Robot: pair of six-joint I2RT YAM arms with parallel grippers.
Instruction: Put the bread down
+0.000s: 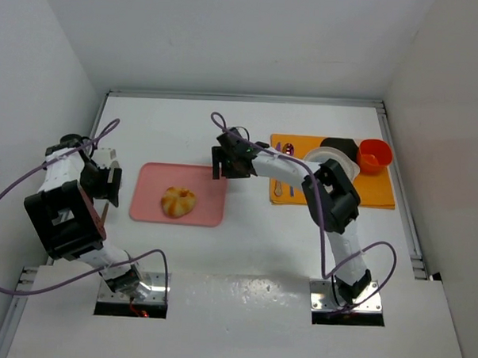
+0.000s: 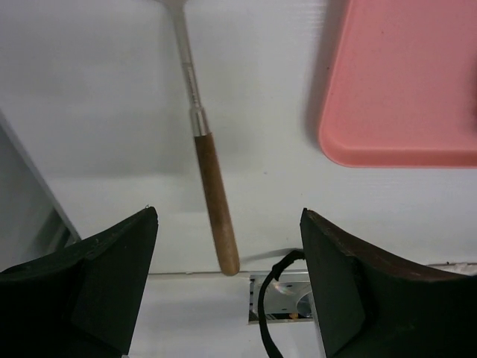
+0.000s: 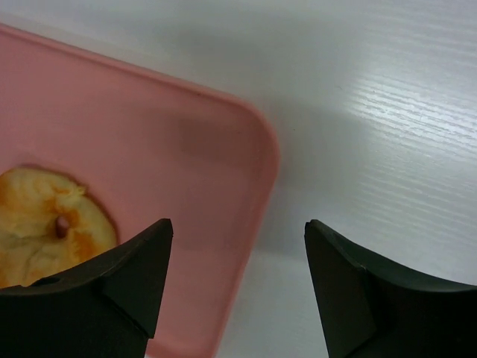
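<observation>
Overhead, the bread sits on a pink tray, well apart from an orange mat with a red cup.

Left wrist: the left gripper is spread and empty, with a wooden-handled utensil between its fingers.

Right wrist: the right gripper is spread and empty over the tray's corner.

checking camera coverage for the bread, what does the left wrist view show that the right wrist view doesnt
Only the left wrist view shows the wooden-handled utensil, lying on the white table beside the pink tray. Only the right wrist view shows the bread, resting on that tray. Both show a rounded corner of the tray and bare table. Each also shows its own pincer open and holding nothing: the left pincer and the right pincer.
</observation>
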